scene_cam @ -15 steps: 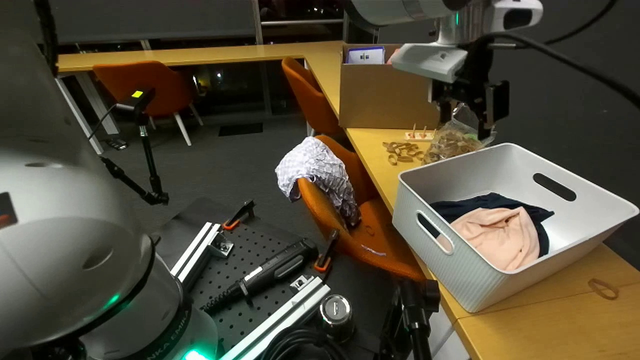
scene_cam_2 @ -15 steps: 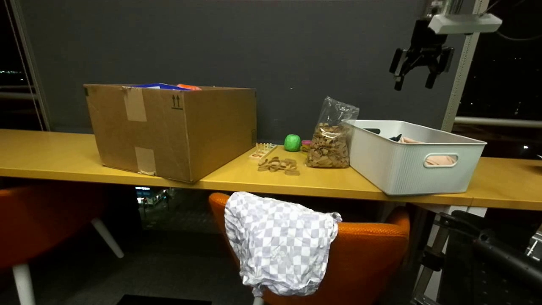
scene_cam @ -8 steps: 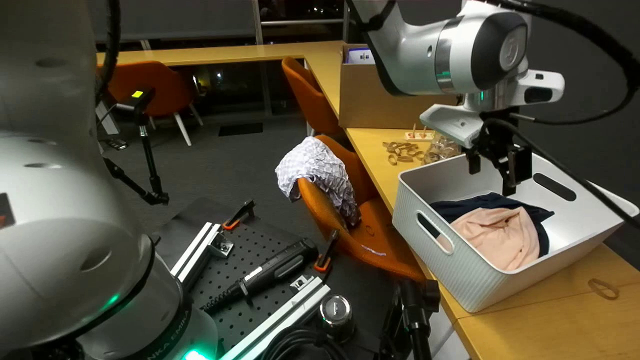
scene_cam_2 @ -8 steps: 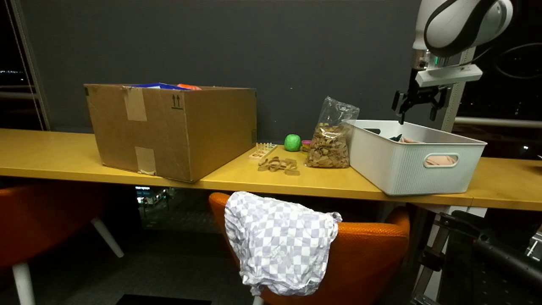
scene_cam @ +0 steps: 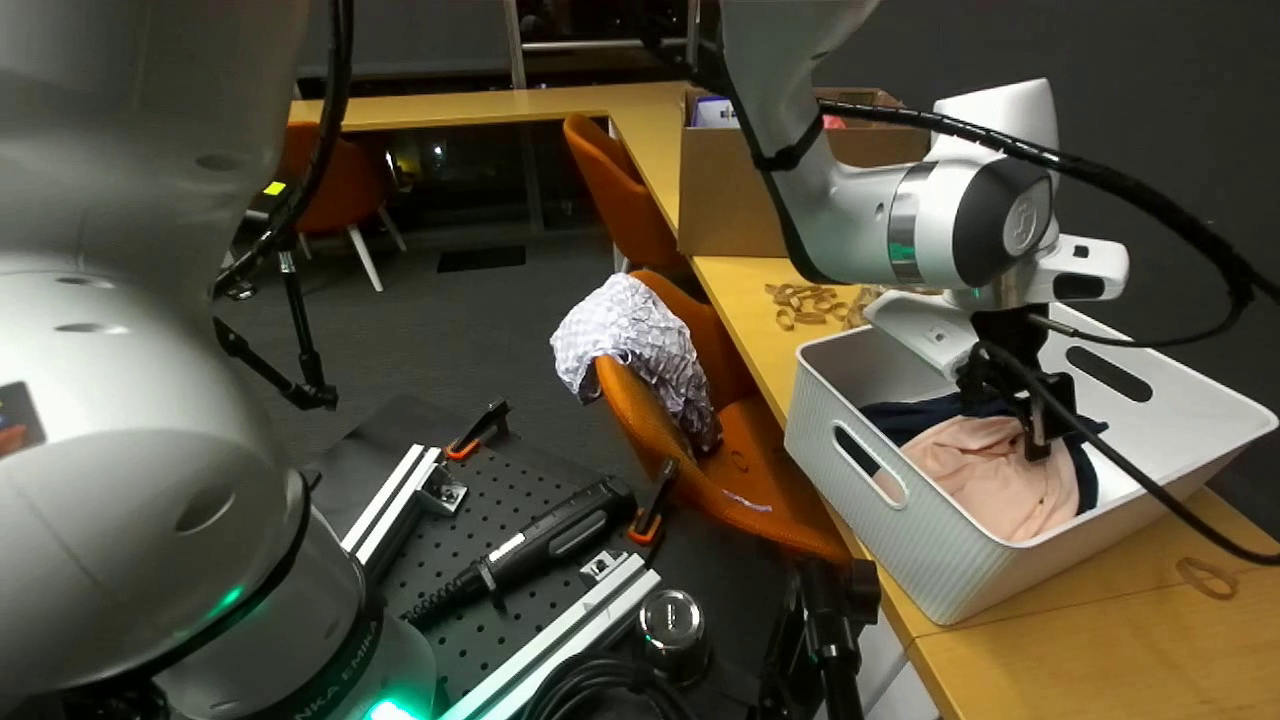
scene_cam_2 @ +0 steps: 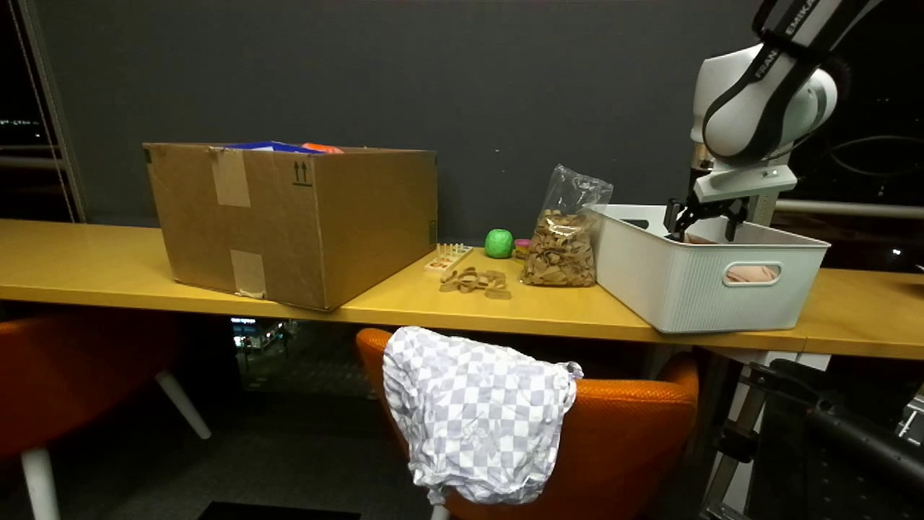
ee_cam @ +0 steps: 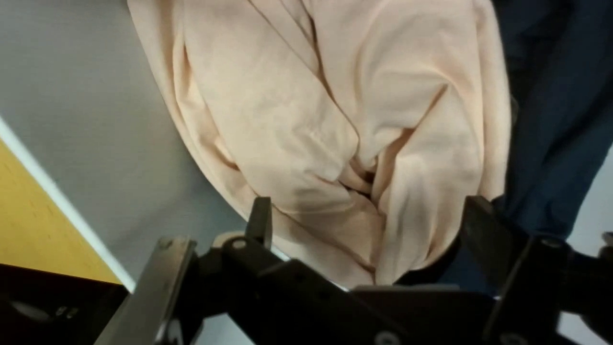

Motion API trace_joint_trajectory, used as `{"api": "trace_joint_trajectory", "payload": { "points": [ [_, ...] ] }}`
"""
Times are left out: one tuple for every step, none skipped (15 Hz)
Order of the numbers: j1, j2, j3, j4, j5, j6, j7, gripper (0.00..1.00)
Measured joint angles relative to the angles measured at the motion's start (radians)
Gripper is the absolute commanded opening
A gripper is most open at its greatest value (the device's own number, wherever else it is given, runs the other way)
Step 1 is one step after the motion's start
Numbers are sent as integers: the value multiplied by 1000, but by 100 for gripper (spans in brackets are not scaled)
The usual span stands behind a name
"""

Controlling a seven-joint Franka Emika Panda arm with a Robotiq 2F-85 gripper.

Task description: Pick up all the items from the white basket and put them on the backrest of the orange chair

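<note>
1. In the wrist view, the end effector (ee_cam: 368, 211) is spanning the lower half of the frame, its jaws standing wide apart and gripping nothing; that spread is presumably leaving room for a soft bunch of fabric. Whether it is touching fabric, I cannot tell.

2. The pink cloth (ee_cam: 297, 120) is filling the middle of that frame, lying crumpled partly between the jaws. Being uppermost, it is likely serving as the next pick, its raised folds offering an easy pinch.

3. The navy cloth (ee_cam: 555, 143) is showing along the right edge, lying partly underneath, so a deep bite would be risking a catch of both.

4. At the lower right of an exterior view, the white basket (scene_cam: 930, 560) is holding these two, standing along the edge of the tabletop (scene_cam: 1100, 660) near the orange chair (scene_cam_2: 628, 433); that nearness is probably keeping the carry short.

5. In the middle of an exterior view, the checked cloth (scene_cam: 630, 330) is draping over the backrest of the orange chair, hanging down on both sides, its own weight seemingly securing it. One piece is thus looking done, with two remaining.

6. Farther back, just right of the upper centre, the cardboard box (scene_cam: 733, 195) is sitting on the tabletop, apparently playing no part.
</note>
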Motion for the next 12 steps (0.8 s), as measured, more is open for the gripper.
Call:
{"api": "trace_joint_trajectory", "payload": {
  "points": [
    [3,19,-5,4,12,14,0,100],
    [5,36,-11,7,26,29,-1,100],
    [6,52,-18,9,37,50,-2,75],
    [7,66,-24,9,48,74,-4,72],
    [7,79,-31,9,59,101,-9,66],
    [8,89,-37,9,72,126,-17,58],
    [10,97,-42,8,87,148,-24,49],
    [13,103,-46,7,102,166,-31,42],
    [18,106,-50,5,117,181,-40,34],
    [22,108,-52,2,130,189,-47,27],
    [28,109,-54,-3,143,197,-53,20],
    [34,109,-57,-8,153,202,-57,12]
  ]
}}
